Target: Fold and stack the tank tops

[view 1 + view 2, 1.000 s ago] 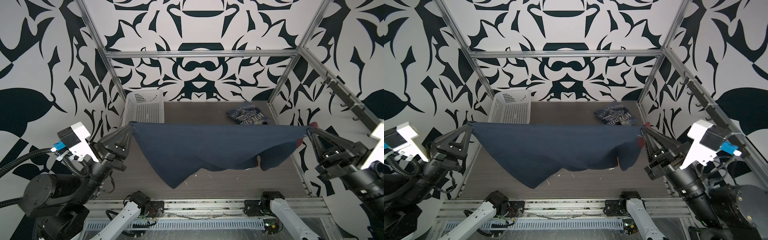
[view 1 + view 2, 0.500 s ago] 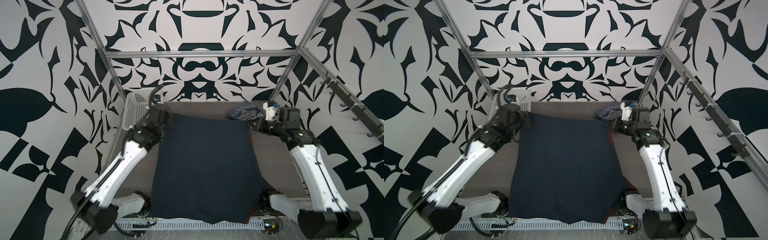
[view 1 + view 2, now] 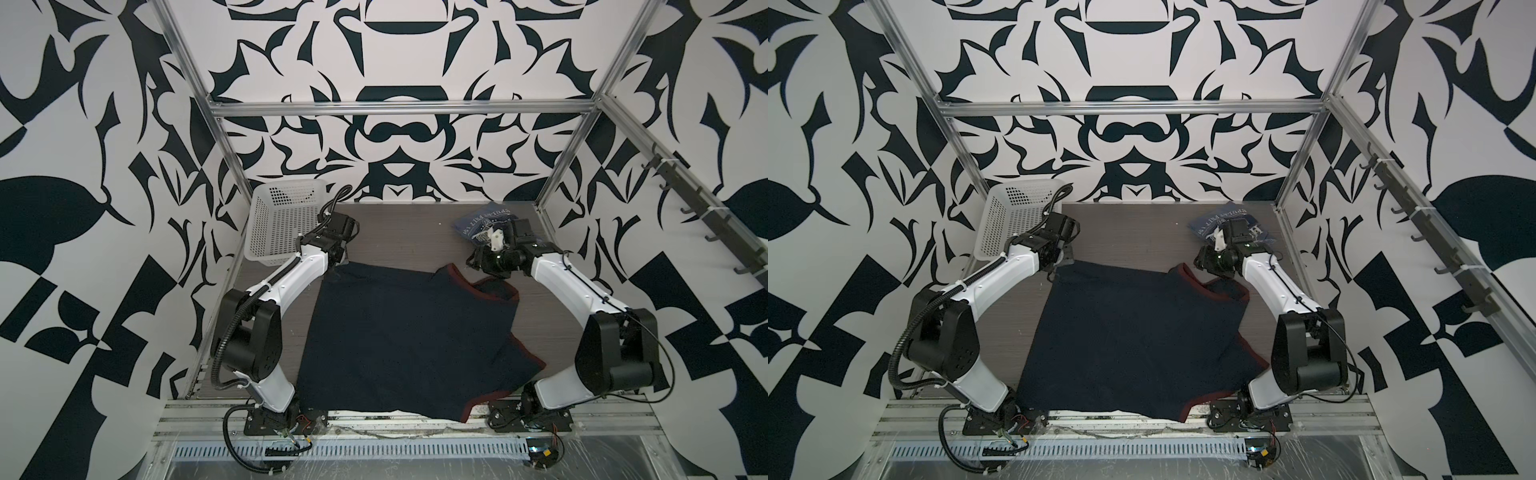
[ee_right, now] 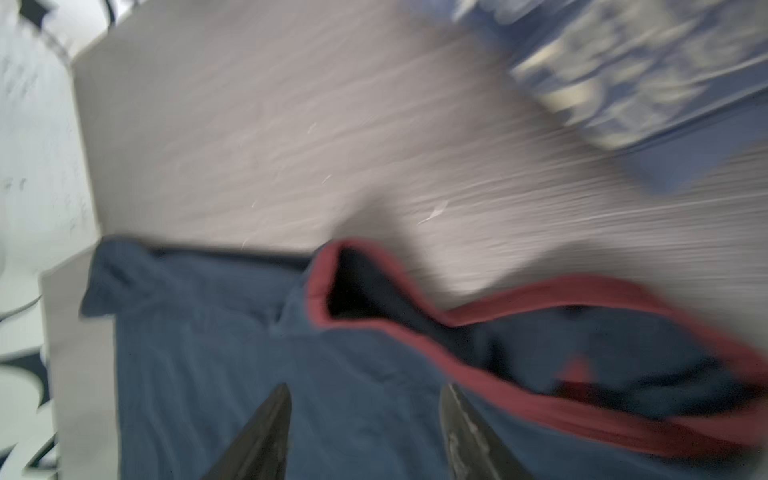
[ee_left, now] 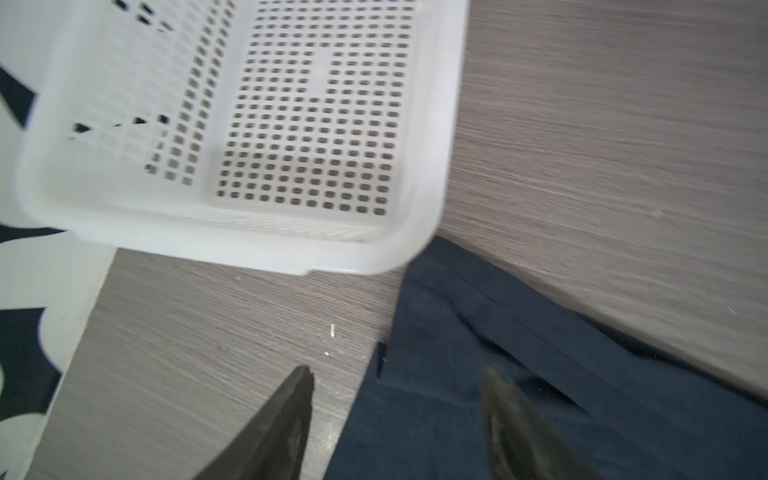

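Item: large navy sleeveless cloth top [image 3: 407, 340], red-trimmed — spread nearly flat on the grey wood-grain table [image 3: 399, 232], one red-edged strap rumpled at its far right corner. Hands: left hand [image 5: 397, 374] wide, empty, over the far left corner; right hand [image 4: 368, 388] parted, empty, over the rumpled strap. Also: slate-blue printed cloth top [image 3: 478, 222], at the table's far right. Step, judged: laid out, fold not begun — next calls for smoothing the strap, then regripping an edge.

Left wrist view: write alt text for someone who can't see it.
The open left fingers straddle the edge of a navy top lying on a wood-grain table. A white perforated basket, empty where visible, sits by the top's corner.
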